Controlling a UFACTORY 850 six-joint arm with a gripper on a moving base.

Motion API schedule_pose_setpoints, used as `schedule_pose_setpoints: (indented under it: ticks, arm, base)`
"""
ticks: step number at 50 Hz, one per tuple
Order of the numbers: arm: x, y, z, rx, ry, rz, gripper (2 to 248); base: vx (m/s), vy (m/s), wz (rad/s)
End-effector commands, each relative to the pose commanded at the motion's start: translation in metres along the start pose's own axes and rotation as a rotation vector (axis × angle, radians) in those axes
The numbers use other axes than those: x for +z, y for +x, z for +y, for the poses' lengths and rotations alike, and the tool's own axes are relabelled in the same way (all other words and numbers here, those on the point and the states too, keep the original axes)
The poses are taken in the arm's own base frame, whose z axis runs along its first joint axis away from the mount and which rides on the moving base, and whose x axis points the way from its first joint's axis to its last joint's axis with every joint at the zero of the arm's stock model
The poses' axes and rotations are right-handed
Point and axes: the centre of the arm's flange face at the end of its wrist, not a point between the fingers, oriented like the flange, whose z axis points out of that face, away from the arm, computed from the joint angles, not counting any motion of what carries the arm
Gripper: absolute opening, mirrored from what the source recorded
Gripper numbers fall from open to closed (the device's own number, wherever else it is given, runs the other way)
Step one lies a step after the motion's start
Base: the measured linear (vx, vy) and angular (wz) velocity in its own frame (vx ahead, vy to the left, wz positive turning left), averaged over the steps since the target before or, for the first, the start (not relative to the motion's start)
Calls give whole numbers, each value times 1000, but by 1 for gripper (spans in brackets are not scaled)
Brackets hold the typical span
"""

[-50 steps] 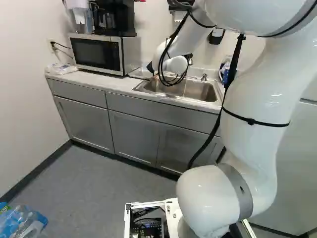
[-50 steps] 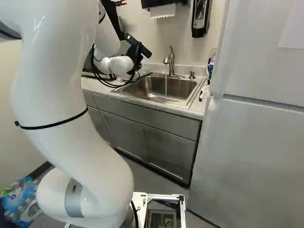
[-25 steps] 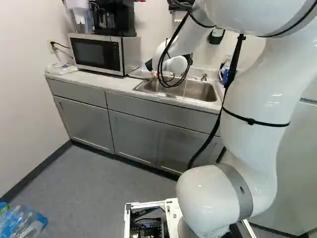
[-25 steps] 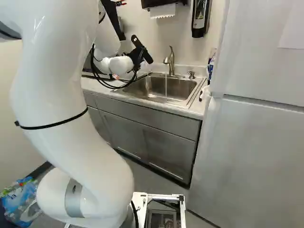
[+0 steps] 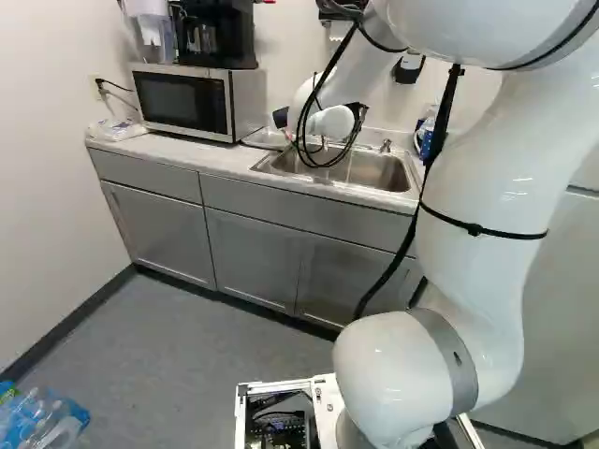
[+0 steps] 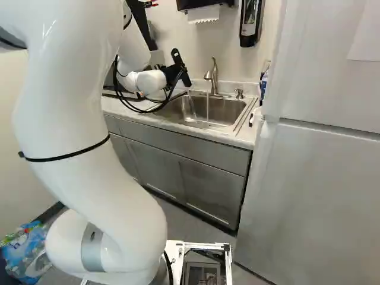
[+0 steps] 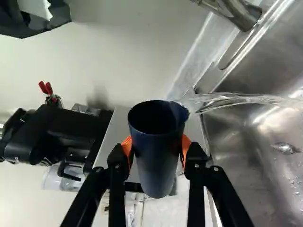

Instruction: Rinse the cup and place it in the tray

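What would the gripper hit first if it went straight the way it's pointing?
Probably the side of the microwave, met by the cup that the gripper holds. The wall lies close to that line too, and depth is hard to judge.

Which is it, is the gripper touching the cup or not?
Touching. The wrist view shows the gripper holding the cup, with an orange pad against each side.

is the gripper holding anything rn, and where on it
Yes, the gripper holds the dark blue cup by its outer wall, around mid-height, with an orange pad against each of two opposite sides.
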Motion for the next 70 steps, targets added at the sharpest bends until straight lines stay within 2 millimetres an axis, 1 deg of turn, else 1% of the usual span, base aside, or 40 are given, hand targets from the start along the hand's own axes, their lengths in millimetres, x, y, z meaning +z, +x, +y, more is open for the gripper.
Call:
schedule_pose_setpoints:
  ticks: [70]
  arm:
    - [0, 0, 0, 736, 0, 0, 119]
  base:
    - [0, 0, 0]
